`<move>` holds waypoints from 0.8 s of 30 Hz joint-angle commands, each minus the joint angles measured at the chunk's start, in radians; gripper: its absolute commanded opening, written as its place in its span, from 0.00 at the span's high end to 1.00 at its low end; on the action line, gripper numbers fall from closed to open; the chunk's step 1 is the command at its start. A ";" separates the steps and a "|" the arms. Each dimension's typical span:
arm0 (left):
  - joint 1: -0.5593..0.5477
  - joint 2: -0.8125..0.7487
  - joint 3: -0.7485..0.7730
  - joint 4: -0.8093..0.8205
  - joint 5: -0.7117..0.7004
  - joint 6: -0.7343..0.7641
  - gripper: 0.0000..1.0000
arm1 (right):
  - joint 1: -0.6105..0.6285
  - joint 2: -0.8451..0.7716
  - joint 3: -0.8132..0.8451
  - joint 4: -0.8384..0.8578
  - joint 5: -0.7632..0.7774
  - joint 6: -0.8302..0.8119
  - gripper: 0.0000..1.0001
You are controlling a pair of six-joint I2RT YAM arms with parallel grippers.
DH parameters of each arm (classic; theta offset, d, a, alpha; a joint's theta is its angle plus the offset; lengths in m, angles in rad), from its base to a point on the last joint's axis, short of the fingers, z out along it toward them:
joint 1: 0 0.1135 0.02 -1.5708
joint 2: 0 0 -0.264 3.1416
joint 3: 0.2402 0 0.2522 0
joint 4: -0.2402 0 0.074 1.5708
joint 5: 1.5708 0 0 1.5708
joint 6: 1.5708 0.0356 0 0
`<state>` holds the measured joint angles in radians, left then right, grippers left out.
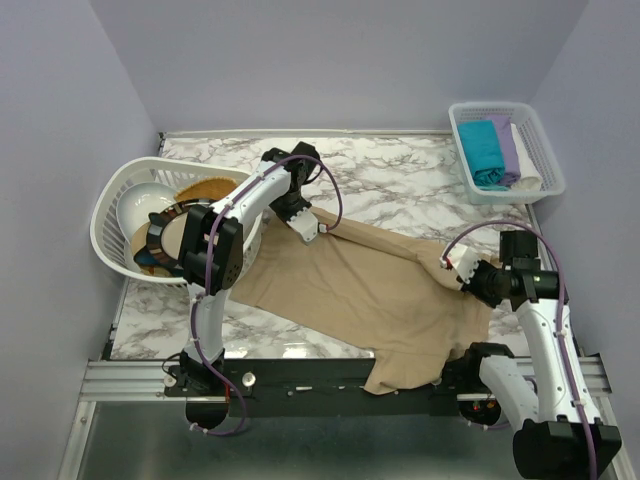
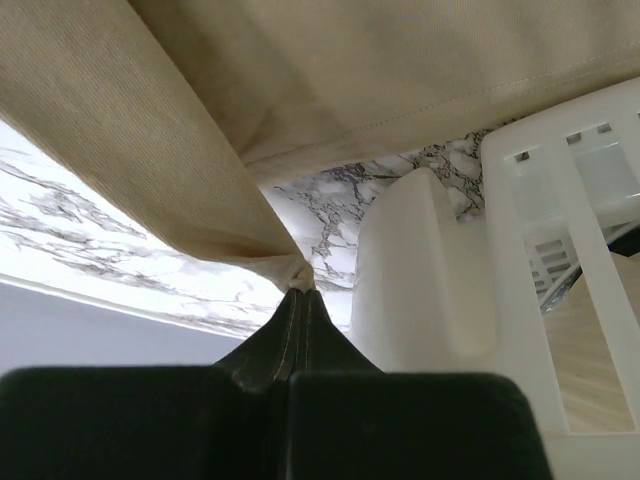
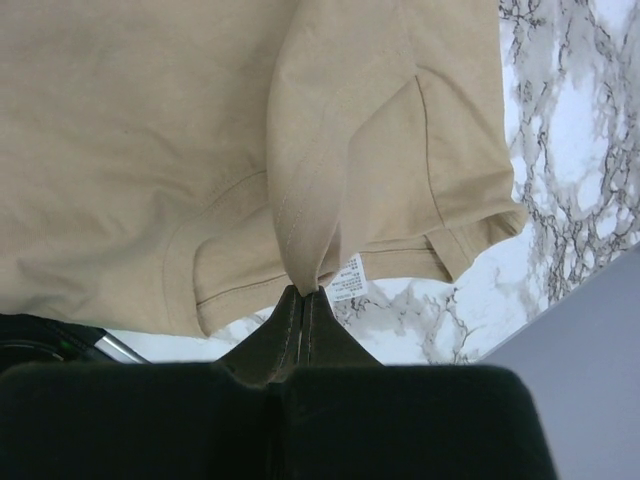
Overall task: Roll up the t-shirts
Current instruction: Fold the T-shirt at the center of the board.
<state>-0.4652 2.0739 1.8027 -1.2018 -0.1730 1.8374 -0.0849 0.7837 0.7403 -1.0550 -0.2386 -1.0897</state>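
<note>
While both arms angle inward, left claw (image 1: 321,232) and right claw (image 1: 453,267) pinch the beige t-shirt (image 1: 360,290)

Beige t-shirt (image 1: 370,290): matt cloth with a fine, even knit and stitched hems.
Care label (image 3: 348,277): small white tag with print on it; cloth or paper cannot be told.
Teal t-shirt (image 1: 483,150), lilac t-shirt (image 1: 508,148): soft matt cloth.
Table top (image 1: 400,180): smooth, marble-patterned, with a faint sheen.
Round basket (image 1: 108,212): white plastic lattice, smooth and slightly glossy.
Rectangular basket (image 1: 542,150): same white plastic lattice.
Left gripper (image 2: 300,292), right gripper (image 3: 303,290): matt black fingers, plastic by appearance.
Front rail (image 1: 130,375): bare metal, dull silver, grooved.
Walls (image 1: 330,60): flat, matt.
</note>
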 commanded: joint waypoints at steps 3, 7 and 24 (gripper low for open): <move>0.033 0.051 -0.098 -0.317 -0.008 -0.067 1.00 | 0.002 0.051 0.013 -0.016 -0.047 -0.018 1.00; 0.027 0.052 -0.137 -0.317 -0.002 -0.075 1.00 | 0.002 0.080 0.024 -0.020 -0.063 -0.027 1.00; -0.010 0.075 -0.181 -0.320 0.168 -0.199 1.00 | 0.002 0.161 0.027 -0.028 -0.077 -0.041 1.00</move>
<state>-0.4839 2.1426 1.6077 -1.2739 -0.1005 1.6932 -0.0849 0.9398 0.7467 -1.0576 -0.2871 -1.1187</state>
